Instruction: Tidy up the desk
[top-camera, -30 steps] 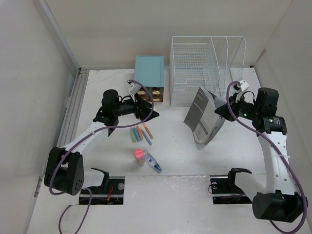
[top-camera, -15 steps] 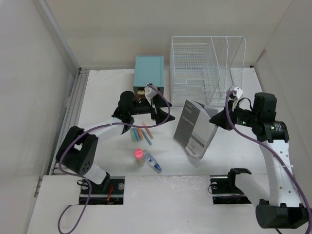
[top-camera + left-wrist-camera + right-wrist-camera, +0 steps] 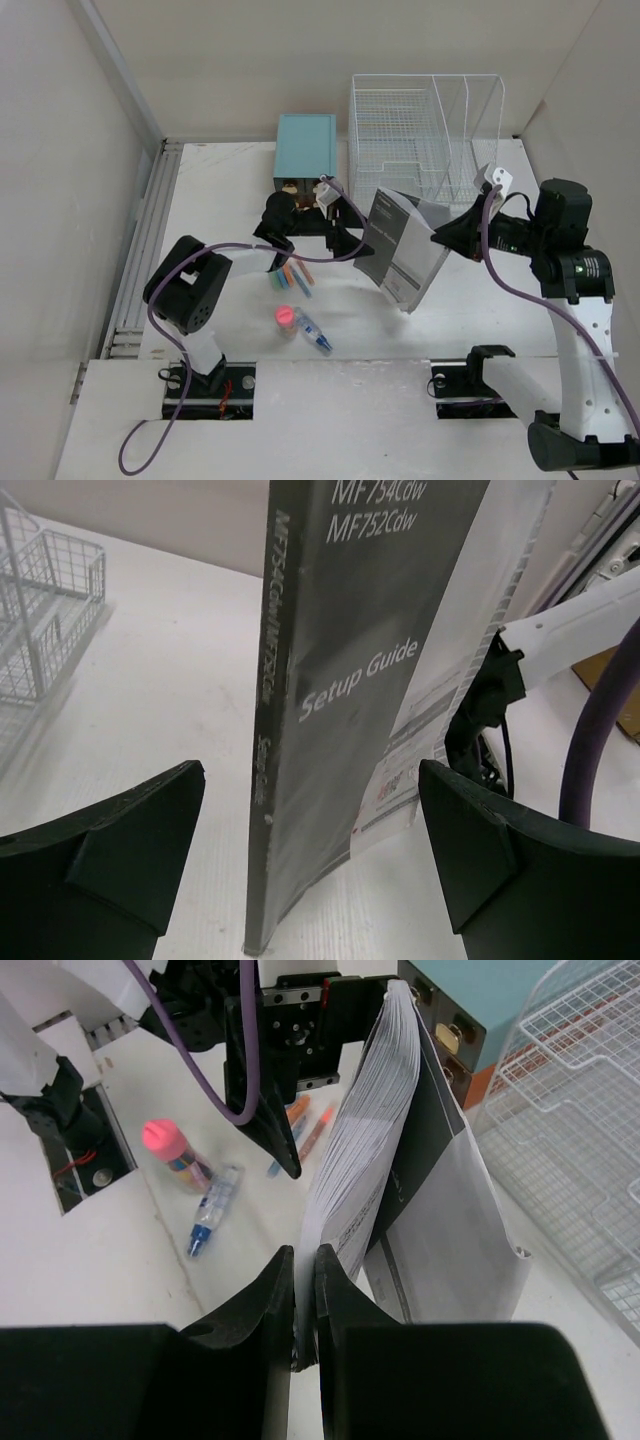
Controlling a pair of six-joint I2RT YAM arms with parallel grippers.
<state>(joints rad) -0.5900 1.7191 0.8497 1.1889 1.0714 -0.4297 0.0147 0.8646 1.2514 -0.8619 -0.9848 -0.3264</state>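
Observation:
A dark grey "Setup Guide" booklet (image 3: 405,250) hangs in the air over the white desk (image 3: 225,180), its lower corner clear of the surface. My right gripper (image 3: 455,235) is shut on its white pages; the right wrist view shows the jaws (image 3: 305,1260) pinching the page edge of the booklet (image 3: 395,1150). My left gripper (image 3: 345,235) is open at the booklet's left side. In the left wrist view the spine (image 3: 300,730) stands between the two wide-apart fingers (image 3: 310,780), touching neither.
A teal drawer box (image 3: 306,145) and a white wire rack (image 3: 400,140) with a clear divider (image 3: 478,105) stand at the back. Coloured markers (image 3: 290,273), a pink-capped bottle (image 3: 284,318) and a blue-tipped tube (image 3: 315,333) lie in front. Metal rails (image 3: 150,230) run along the left edge.
My left gripper has swung right from the drawer box to the booklet's spine. My right gripper has shifted the booklet leftward and lifted it higher.

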